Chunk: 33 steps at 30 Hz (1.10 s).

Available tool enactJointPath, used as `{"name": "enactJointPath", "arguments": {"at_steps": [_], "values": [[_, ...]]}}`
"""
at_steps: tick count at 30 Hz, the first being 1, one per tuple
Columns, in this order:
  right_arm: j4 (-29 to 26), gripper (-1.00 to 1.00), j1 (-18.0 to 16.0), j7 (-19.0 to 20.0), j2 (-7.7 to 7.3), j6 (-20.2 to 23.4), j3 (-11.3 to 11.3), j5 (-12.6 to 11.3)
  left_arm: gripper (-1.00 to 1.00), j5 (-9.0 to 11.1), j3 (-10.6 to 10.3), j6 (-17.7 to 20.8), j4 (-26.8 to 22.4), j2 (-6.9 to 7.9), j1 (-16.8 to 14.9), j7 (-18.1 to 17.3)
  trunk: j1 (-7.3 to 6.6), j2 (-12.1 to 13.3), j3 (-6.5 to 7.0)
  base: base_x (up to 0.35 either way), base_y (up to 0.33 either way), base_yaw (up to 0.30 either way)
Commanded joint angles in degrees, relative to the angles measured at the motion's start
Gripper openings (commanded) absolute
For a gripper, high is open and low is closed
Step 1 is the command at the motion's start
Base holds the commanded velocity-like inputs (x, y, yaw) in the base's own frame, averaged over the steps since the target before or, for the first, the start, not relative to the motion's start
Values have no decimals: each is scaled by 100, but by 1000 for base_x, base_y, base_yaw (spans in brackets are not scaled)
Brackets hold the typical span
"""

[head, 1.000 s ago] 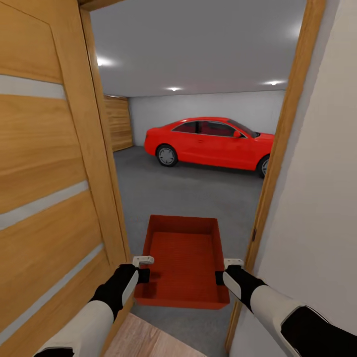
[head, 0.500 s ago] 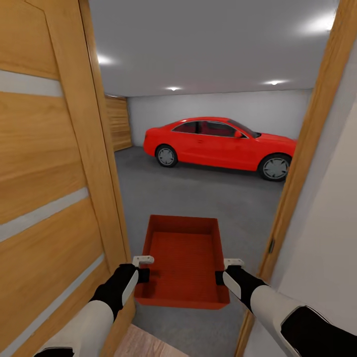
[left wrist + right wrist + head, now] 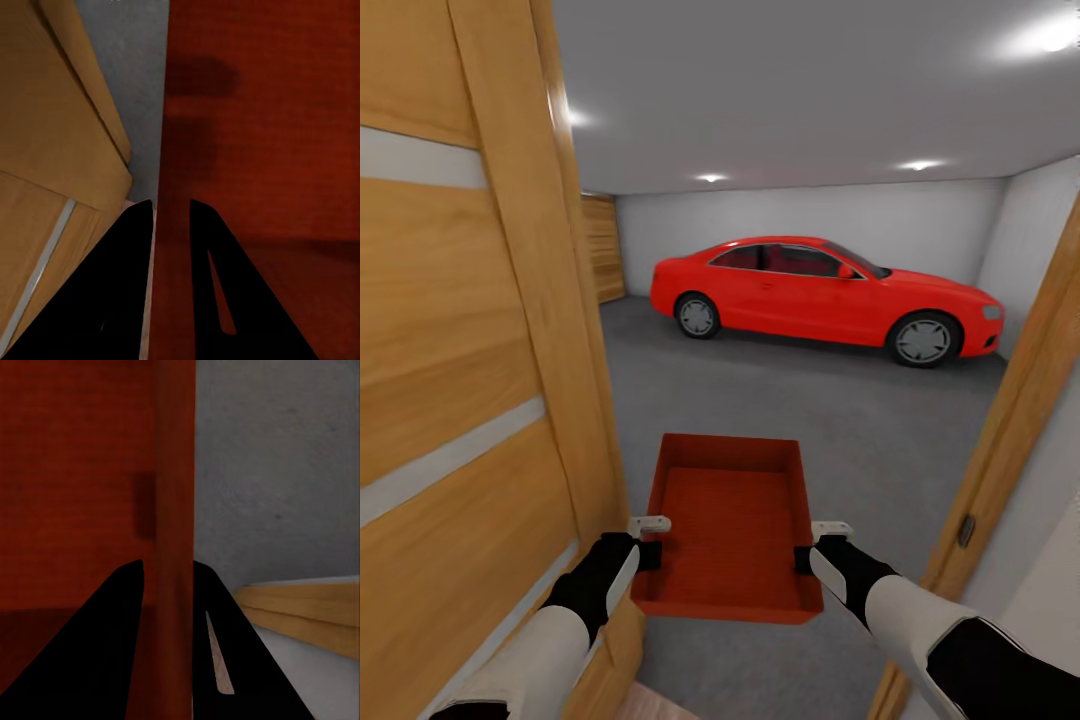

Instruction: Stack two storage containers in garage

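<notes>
I carry one orange-red storage container (image 3: 728, 525) level in front of me, inside the doorway to the garage. My left gripper (image 3: 648, 553) is shut on its left wall and my right gripper (image 3: 805, 558) is shut on its right wall. In the left wrist view the container's wall (image 3: 160, 150) runs between the two dark fingers (image 3: 120, 285). The right wrist view has the other wall (image 3: 175, 495) pinched between the fingers (image 3: 225, 645) the same way. The container is empty. Beyond it spreads the garage's dark grey floor (image 3: 790, 400).
A wooden door (image 3: 460, 360) stands open close on my left and the door frame (image 3: 1010, 440) rises close on my right. A red car (image 3: 820, 290) is parked across the far side of the garage, before a pale wall. Bare floor lies between me and the car.
The view has moved forward through the doorway: the right door frame has slid outward and more of the car and garage shows. Both grippers keep the same hold on the container.
</notes>
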Motion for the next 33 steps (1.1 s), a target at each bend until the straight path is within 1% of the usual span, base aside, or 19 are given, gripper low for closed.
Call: {"name": "enactJointPath", "arguments": {"at_steps": [1,18,24,30,33], "values": [[-4,-100,3,-32,-5,14,365,-267,-100,-75,16,34,-60,22,-3,32,3,-5,-3,51,28,-166],[-4,-100,3,-32,0,14,362,-268,-100,-76,24,33,-60,22,-3,39,3,-5,-3,5,3,-230],[-4,-100,3,-32,0,14,364,-267,-100,-75,33,48,-58,22,-3,33,3,-5,-3,14,28,-55],[-4,-100,3,-32,-2,14,365,-268,-100,-84,41,57,-57,22,-3,41,3,-5,-3,120,224,-3],[-4,-100,3,-32,-1,14,364,-268,-100,-84,35,47,-59,22,-3,41,3,-5,-3,35,85,0]]}}
